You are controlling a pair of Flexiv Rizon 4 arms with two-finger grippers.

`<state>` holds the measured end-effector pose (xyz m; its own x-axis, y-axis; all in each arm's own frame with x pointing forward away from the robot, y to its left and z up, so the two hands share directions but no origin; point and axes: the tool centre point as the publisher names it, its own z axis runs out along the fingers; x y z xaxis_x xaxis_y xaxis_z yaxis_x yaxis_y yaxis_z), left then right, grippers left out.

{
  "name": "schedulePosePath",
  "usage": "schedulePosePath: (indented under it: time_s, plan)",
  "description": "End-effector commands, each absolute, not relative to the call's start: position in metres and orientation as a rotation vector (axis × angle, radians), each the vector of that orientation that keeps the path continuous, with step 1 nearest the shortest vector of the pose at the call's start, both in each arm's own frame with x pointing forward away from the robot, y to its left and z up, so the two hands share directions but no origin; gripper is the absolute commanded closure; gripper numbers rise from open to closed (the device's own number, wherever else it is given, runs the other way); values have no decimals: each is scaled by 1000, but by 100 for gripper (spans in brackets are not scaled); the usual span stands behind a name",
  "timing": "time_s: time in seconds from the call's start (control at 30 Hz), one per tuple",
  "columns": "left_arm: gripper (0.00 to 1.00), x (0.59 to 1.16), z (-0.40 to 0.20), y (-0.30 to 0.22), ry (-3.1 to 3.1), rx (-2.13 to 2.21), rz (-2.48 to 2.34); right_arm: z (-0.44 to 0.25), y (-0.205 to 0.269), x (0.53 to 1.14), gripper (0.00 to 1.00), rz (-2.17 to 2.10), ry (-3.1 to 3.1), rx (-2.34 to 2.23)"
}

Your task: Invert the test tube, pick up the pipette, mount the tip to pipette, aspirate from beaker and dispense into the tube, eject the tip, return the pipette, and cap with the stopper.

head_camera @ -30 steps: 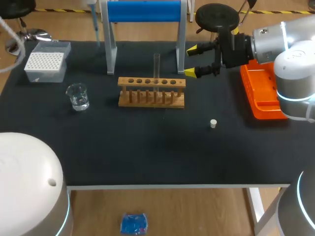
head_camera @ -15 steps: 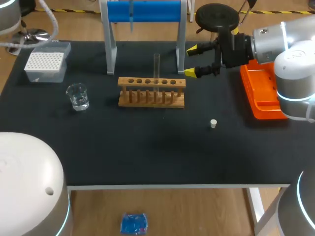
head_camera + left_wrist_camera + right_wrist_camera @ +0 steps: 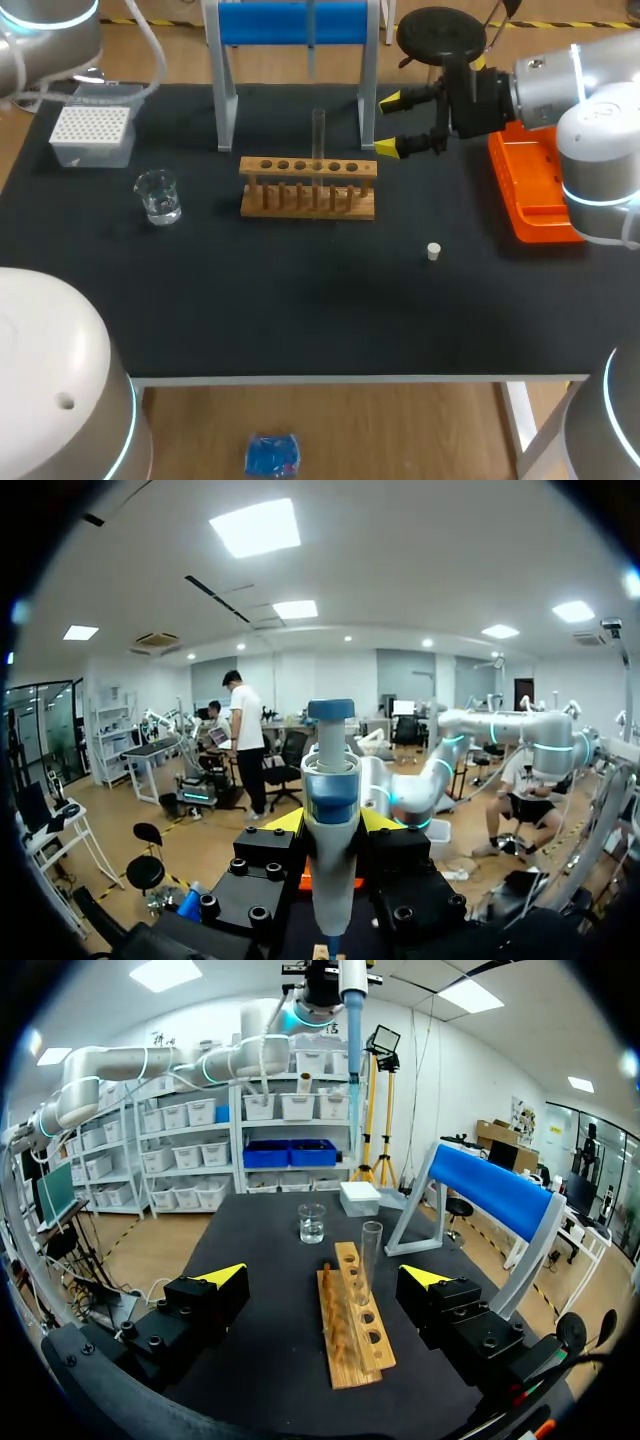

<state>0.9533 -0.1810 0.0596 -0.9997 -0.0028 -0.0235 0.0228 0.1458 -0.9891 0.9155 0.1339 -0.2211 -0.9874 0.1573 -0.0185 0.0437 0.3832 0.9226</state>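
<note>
The left gripper (image 3: 330,825) holds the pipette (image 3: 330,780) tight, one yellow finger on each side of it. It holds it high up, over the far side of the table (image 3: 300,310), in front of the blue stand (image 3: 292,22). The right gripper (image 3: 392,125) holds nothing. Its fingers are wide apart, near the wooden rack (image 3: 308,187).

The tube (image 3: 319,130) stands upright in the rack, so I think the first job is done. Picking up the pipette is done too. I cannot tell if a tip is on it yet (its end is too thin to see well).

The box of tips (image 3: 92,130) sits at the far left corner. The beaker (image 3: 158,196) has water in it. The white stopper (image 3: 433,251) lies alone on the table, well apart from the tube. So filling the tube, dropping the tip, putting the pipette back and capping all look left to do.
</note>
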Motion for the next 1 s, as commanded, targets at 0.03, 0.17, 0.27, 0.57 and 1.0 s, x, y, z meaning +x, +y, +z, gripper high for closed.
schedulePosePath:
  time_s: [0.03,0.17,0.27,0.57,1.0]
  plan:
    - [100,961,47,-184,2362,33,-2064,-221,134,915,0,1679,2524,185]
    - [100,965,40,-184,2369,26,-2066,-221,134,915,0,1679,2524,185]
    - [100,967,37,-184,2362,13,-2075,-221,134,915,0,1679,2524,185]
    - [100,968,33,-185,2374,-8,-2074,-221,134,915,0,1679,2524,185]
    - [100,968,33,-185,2374,-8,-2074,-221,134,915,0,1679,2524,185]
